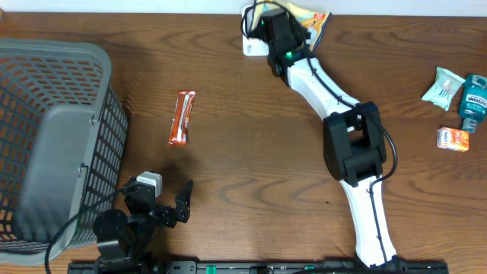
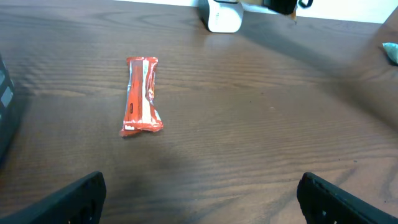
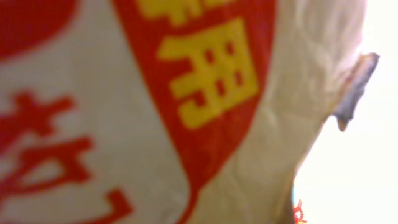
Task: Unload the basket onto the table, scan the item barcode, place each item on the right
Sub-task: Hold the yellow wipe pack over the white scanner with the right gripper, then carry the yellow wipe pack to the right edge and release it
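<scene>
A grey basket [image 1: 114, 129] fills the tabletop's left edge. The right pincer [image 1: 303, 24], reached out to the far edge, is clamped on the snack packet [image 1: 316, 17] (red and yellow print crowds its wrist view). The packet sits just beside the white scanner [image 1: 255, 44]. By the near edge the left pincer [image 2: 199, 199] gapes wide, an orange bar [image 2: 142, 94] lying well ahead of it, untouched.

Right arm [image 1: 319, 82]: white links, black joint housings, black cable along link, green light [image 1: 289, 55] just behind right gripper [image 1: 303, 24]. Left arm [image 1: 125, 224]: black, silver block [image 1: 150, 183] behind left gripper [image 2: 199, 202], black fingers [image 2: 74, 199].
</scene>
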